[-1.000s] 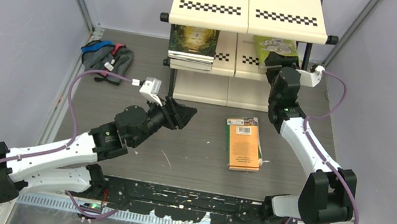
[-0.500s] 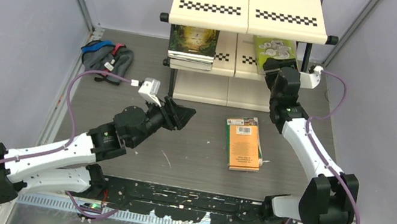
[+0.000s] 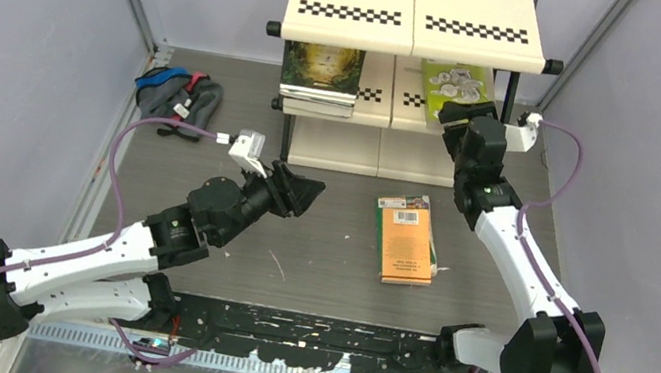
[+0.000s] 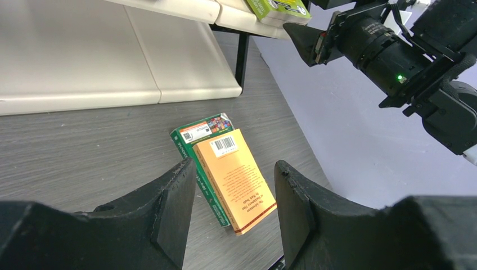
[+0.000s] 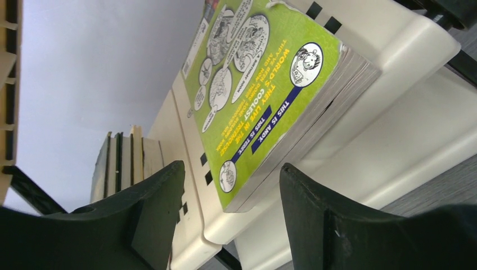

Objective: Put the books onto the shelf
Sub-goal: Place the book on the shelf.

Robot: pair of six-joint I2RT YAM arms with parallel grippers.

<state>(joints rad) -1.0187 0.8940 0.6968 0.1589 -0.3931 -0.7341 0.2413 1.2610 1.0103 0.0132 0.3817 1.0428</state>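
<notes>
Left gripper (image 3: 303,192) hangs empty, fingers apart, with the orange book (image 3: 406,240) flat on the table (image 3: 317,245) at its 3 o'clock. Right gripper (image 3: 455,116) just let go, fingers spread. Lime book (image 3: 457,79) now sits on the shelf (image 3: 417,8) at its 12. Orange looks next.

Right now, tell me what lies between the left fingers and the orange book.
Nothing: only bare grey table separates the left fingers from the orange book, as the top view shows; the left wrist view agrees.
</notes>
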